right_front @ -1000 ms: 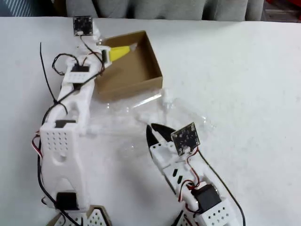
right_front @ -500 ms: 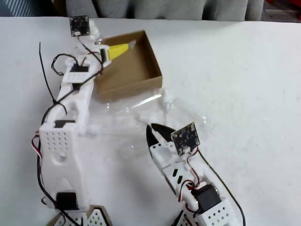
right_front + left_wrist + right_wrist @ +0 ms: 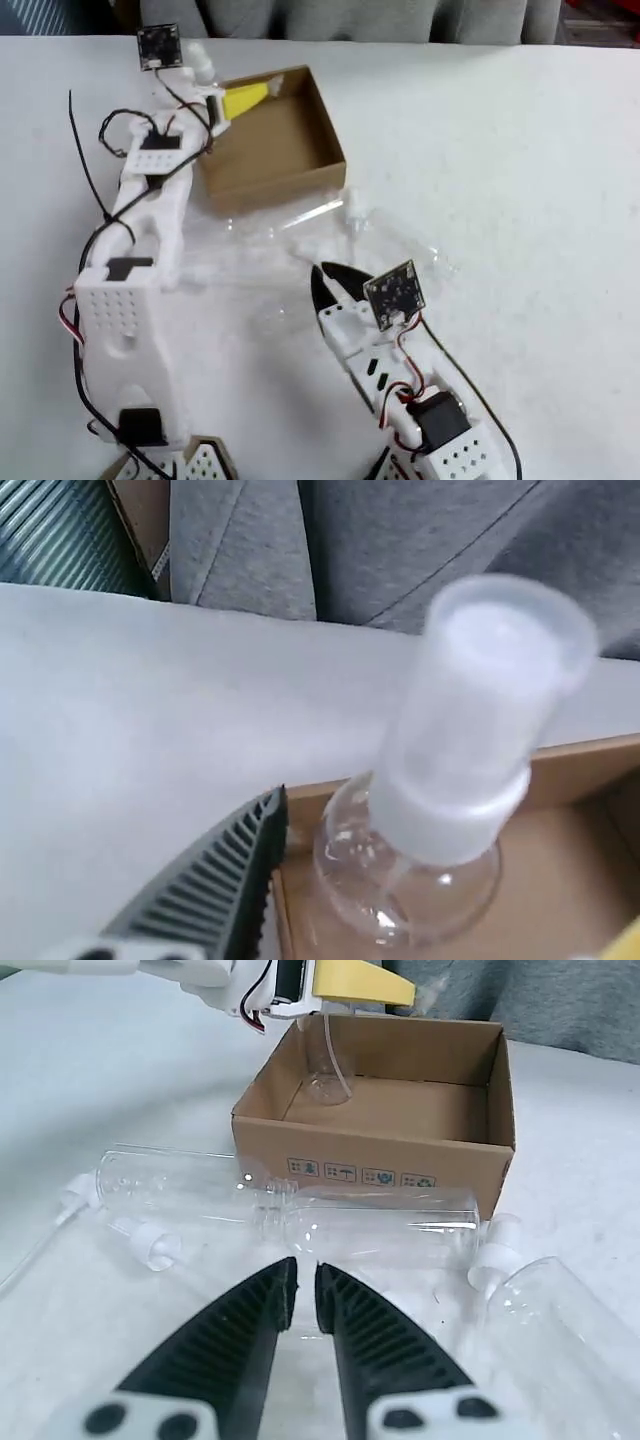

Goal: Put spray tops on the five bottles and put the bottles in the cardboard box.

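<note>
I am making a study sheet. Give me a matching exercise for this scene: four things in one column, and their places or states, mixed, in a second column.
Things
1. capped bottle
2. uncapped bottle
3. right end effector
4. loose spray top

Places or states
a. empty, over the table
b. base inside the cardboard box
c. lying on its side in front of the box
d. on the table, joined to no bottle

Pairs: 1-b, 2-c, 3-a, 4-d
</note>
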You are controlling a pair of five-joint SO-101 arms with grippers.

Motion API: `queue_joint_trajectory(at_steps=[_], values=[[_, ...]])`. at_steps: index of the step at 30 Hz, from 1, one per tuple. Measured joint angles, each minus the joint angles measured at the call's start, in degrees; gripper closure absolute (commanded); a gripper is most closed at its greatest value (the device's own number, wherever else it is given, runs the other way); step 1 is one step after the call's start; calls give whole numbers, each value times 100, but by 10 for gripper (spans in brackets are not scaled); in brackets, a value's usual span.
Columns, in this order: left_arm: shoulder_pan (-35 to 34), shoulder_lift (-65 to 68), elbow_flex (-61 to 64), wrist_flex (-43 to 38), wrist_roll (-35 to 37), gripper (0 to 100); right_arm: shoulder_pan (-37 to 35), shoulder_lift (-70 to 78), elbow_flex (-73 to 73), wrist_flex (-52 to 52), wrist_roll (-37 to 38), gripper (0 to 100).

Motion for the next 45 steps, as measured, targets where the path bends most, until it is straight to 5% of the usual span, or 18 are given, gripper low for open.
queue_joint_trajectory(at_steps=[20, 39, 45], values=[[-62, -1125, 730, 563, -229, 486, 0, 0, 0, 0, 0, 983], [-62, -5231, 4853, 607, -563, 487, 0, 0, 0, 0, 0, 983], [-62, -6919, 5952, 1626, -563, 501, 0, 0, 0, 0, 0, 983]])
